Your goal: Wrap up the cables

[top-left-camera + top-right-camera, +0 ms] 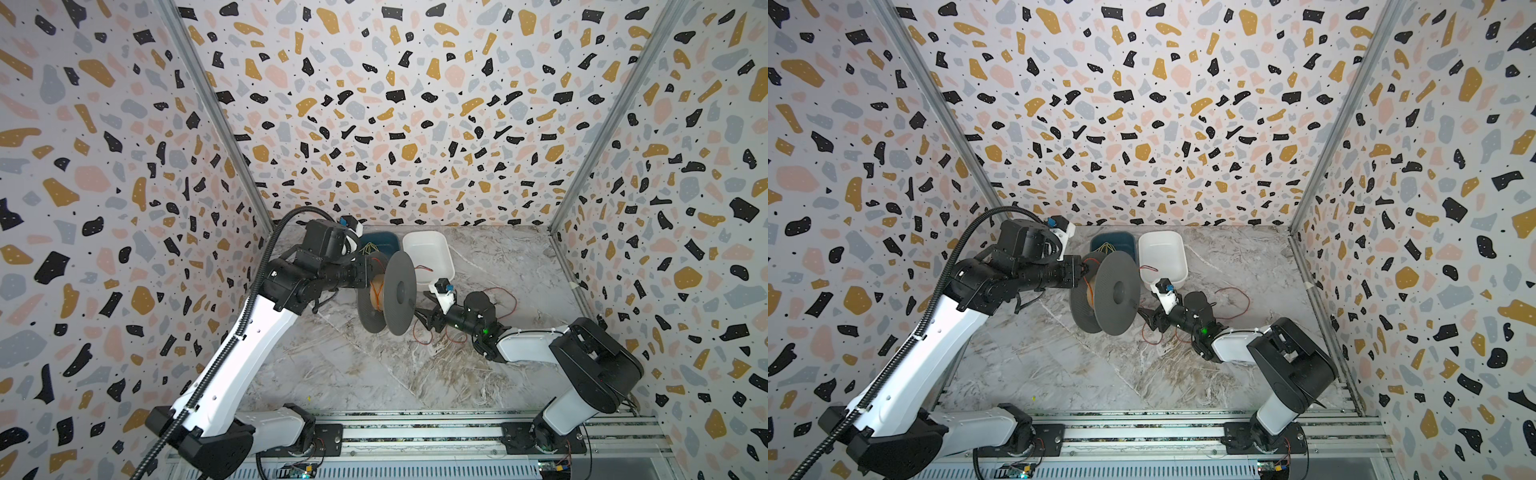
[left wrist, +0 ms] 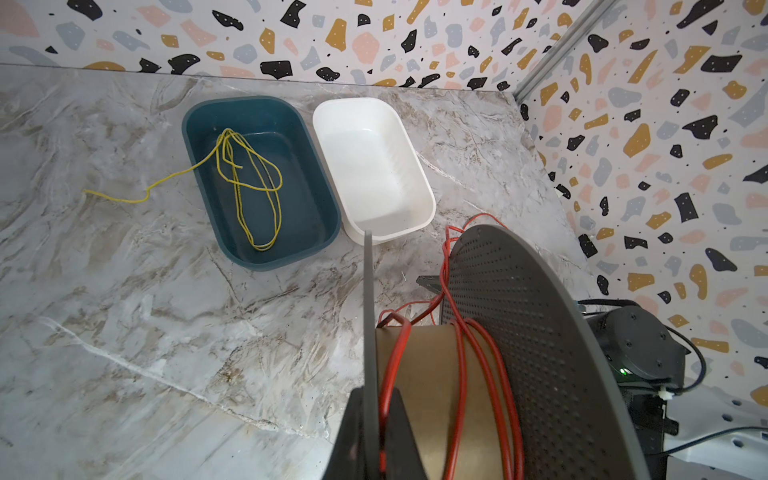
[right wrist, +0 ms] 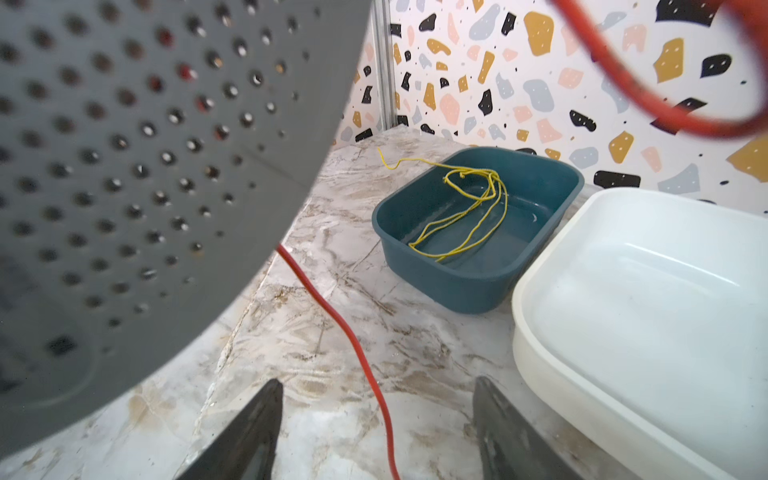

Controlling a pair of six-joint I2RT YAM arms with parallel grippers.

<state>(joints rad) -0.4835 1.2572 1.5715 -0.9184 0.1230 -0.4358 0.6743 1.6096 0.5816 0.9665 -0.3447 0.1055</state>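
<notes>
Spool (image 1: pixel 399 291) at mid-worktop (image 1: pixel 353 374); behind it, left tub (image 2: pixel 303 195), holding a loose wire (image 2: pixel 232 180), and right tub (image 2: pixel 374 166), apparently touching. Cables (image 2: pixel 461 374) lie around the spool's core and trail rightward over the worktop.

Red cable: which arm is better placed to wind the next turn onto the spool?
Probably right: the open right gripper straddles the loose red cable; the left gripper is shut on the spool.

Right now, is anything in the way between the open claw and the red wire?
Nothing visible is. In the right wrist view the red cable runs right between the right gripper's open fingers. The grey spool, held by the left gripper, hangs off to one side.
</notes>
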